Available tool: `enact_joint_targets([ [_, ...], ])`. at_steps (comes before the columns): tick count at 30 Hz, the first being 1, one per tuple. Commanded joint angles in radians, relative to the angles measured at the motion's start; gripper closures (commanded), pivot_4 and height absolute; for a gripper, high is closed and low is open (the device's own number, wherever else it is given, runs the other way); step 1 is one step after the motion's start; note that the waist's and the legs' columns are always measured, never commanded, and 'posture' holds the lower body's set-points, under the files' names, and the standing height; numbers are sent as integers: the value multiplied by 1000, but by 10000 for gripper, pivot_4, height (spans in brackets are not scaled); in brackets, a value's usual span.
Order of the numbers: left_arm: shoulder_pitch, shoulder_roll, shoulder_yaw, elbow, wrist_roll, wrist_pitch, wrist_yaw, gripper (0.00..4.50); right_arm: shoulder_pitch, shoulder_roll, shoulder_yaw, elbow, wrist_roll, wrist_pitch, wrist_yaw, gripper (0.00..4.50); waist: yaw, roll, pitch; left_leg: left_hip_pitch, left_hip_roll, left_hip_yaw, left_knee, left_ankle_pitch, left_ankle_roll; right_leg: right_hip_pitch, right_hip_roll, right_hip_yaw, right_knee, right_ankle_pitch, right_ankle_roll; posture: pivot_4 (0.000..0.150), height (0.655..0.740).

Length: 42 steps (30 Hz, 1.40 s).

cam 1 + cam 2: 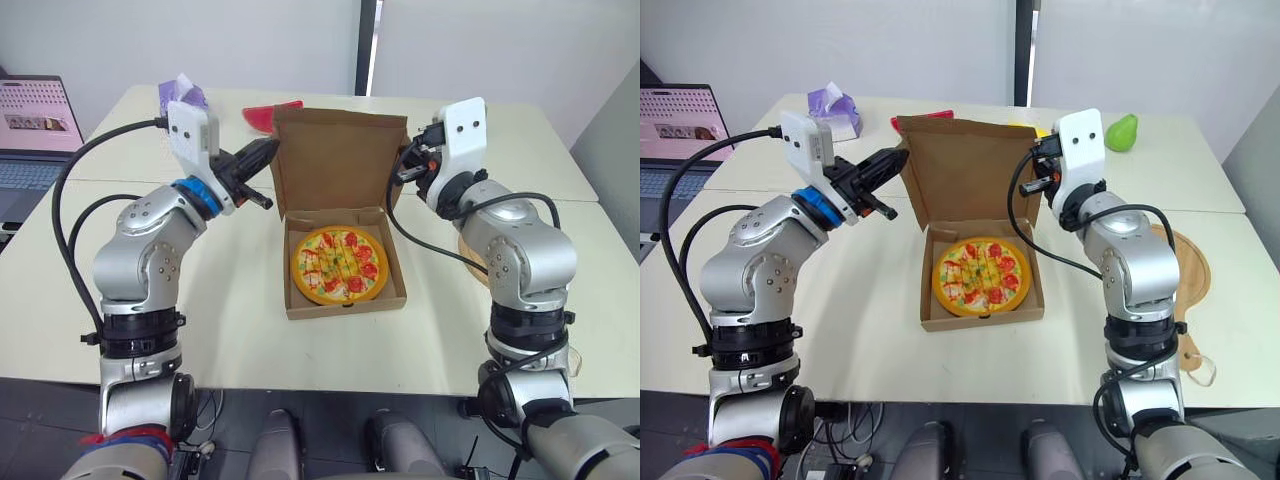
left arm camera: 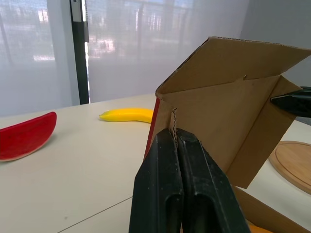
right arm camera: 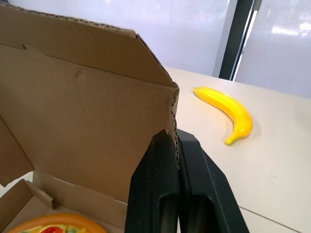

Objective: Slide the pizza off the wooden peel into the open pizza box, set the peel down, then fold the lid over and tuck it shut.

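Head cam: pizza [image 1: 339, 265] sits in the box [image 1: 345, 305] mid-scene, lid [image 1: 335, 160] upright; peel [image 1: 1188, 268] lies at right.
L wrist cam: left gripper [image 2: 174, 133] pinches lid's left edge.
R wrist cam: right gripper [image 3: 174, 133] pinches its right edge.
Risk: uneven pull btwn arms could twist the lid or drag the box.
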State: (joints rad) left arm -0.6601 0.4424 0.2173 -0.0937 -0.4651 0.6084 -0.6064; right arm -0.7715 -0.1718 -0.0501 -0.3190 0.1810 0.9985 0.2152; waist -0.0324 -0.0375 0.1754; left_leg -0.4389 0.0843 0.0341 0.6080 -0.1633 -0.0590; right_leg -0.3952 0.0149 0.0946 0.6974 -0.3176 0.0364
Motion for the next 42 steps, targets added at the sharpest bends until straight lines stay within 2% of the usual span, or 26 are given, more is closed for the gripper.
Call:
enact_joint_targets([
  [1,6,-5,-10,-92,-36,-7,3,45000,-14,27,15,-73,39,29,-3,44487,0,0,0,0,0,0,0,0,0,0,0,0,0,0,0,1500,7400],
  [21,84,-30,-61,-124,17,-142,20,45000,-61,163,-7,-127,52,169,-89,44487,-1,0,0,0,0,0,-1,0,0,0,0,0,0,0,0,1500,7400],
  [34,79,-44,-69,-106,28,-173,20,45000,-136,196,-27,-68,44,147,-120,44487,-1,0,0,-1,0,0,-1,0,0,-1,0,0,0,0,0,1500,7400],
  [42,125,-30,-62,-159,11,-154,13,45000,-41,255,-31,-162,68,232,-141,44487,-1,0,0,-1,0,0,-1,0,0,-2,0,0,-1,0,0,1500,7400],
])
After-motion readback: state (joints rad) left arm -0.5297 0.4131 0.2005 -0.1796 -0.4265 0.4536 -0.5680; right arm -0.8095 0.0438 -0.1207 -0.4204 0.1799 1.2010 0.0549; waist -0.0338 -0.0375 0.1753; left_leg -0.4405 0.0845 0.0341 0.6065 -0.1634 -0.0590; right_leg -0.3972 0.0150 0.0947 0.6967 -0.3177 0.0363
